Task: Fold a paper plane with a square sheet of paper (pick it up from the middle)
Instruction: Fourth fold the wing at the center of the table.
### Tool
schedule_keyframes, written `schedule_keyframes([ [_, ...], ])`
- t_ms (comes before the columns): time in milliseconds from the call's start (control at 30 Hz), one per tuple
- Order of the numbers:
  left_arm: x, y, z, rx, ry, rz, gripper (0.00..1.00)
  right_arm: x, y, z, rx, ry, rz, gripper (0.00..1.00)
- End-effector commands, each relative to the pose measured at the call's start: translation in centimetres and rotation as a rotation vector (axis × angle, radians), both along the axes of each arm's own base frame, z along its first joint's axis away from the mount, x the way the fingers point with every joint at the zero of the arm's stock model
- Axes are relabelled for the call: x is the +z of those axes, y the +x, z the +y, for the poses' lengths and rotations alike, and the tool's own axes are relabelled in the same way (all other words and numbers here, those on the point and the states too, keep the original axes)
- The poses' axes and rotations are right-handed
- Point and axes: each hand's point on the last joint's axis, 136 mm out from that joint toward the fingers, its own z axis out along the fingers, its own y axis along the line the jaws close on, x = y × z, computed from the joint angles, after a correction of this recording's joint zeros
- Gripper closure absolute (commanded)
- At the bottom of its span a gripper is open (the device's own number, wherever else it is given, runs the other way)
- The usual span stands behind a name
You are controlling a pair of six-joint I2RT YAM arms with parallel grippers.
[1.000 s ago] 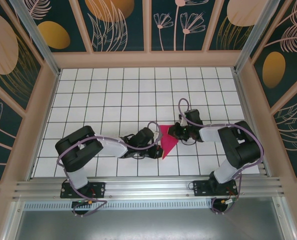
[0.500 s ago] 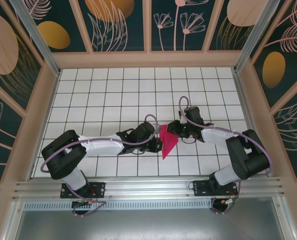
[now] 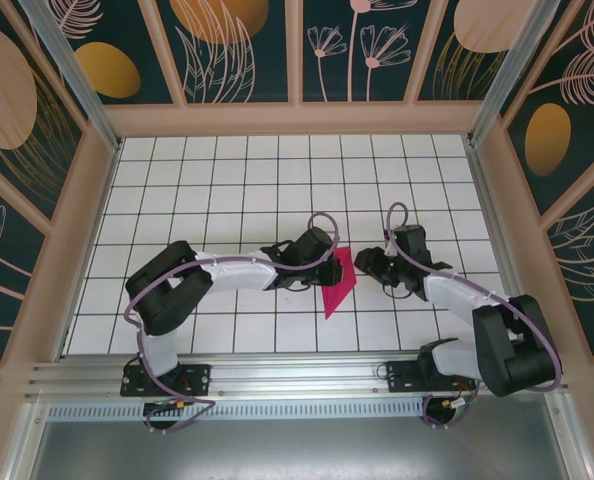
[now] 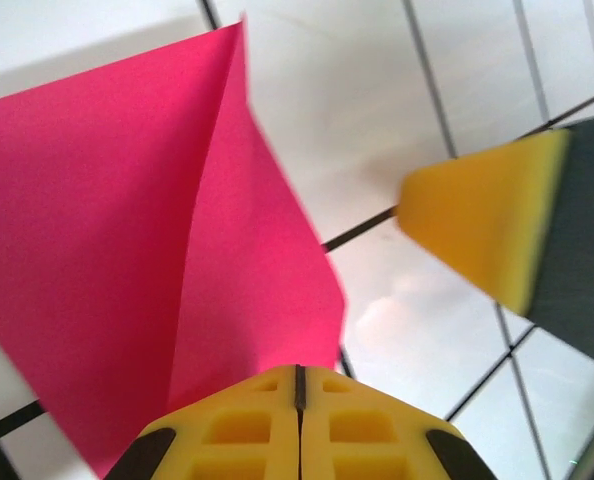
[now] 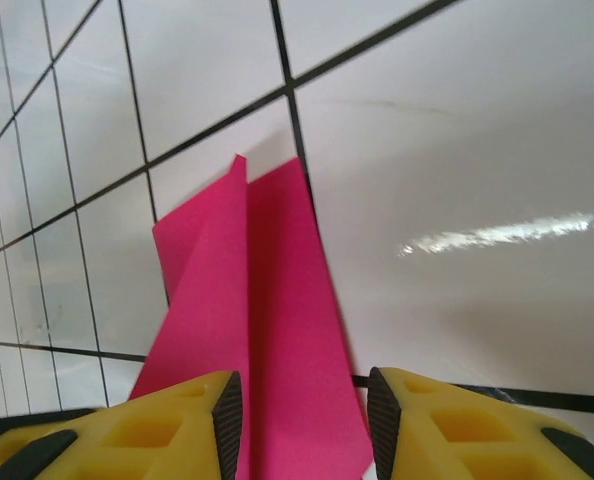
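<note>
Folded pink paper (image 3: 337, 285) lies on the table (image 3: 227, 180), just toward 6 o'clock of its centre, its long point aimed at 6 o'clock. One flap stands up along a crease. Left gripper (image 3: 324, 266) is at the paper's 10 o'clock edge with its jaws fully closed. Its tips cover the paper's edge; cannot tell if it pinches or just presses. Right gripper (image 3: 369, 265) is at the paper's 2 o'clock, jaws partly apart, gripping nothing, with bare tile between them and the paper.

Folded paper (image 3: 337, 283) mid-floor; bare tiles (image 3: 227, 180) beyond, walls (image 3: 297, 118) all round.
</note>
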Motion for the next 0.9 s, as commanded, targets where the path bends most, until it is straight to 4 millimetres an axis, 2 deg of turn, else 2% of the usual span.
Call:
schedule_keyframes([
  [0, -1.7, 0.4, 1.5, 0.035, 0.086, -0.011, 0.96, -0.2, -0.8, 0.6, 0.024, 0.053, 0.028, 0.58],
  [233, -4.0, -0.2, 2.1, 0.023, 0.118, 0.027, 0.97, -1.1, -1.1, 1.4, 0.042, 0.062, 0.055, 0.57],
  [333, -4.2, -0.5, 2.4, 0.025, 0.114, 0.031, 0.97, -1.5, -1.2, 1.7, 0.051, 0.064, 0.066, 0.57],
  [533, -3.9, -0.8, 2.4, 0.017, 0.101, 0.033, 0.96, -1.8, -1.4, 2.4, 0.063, 0.073, 0.073, 0.57],
  [733, -2.1, -0.4, 2.0, 0.02, 0.05, -0.007, 0.94, -2.0, -1.8, 3.2, 0.091, 0.077, 0.089, 0.57],
  [867, -2.2, -0.5, 1.8, 0.017, 0.045, 0.004, 0.93, -2.8, -2.2, 3.0, 0.096, 0.056, 0.107, 0.57],
])
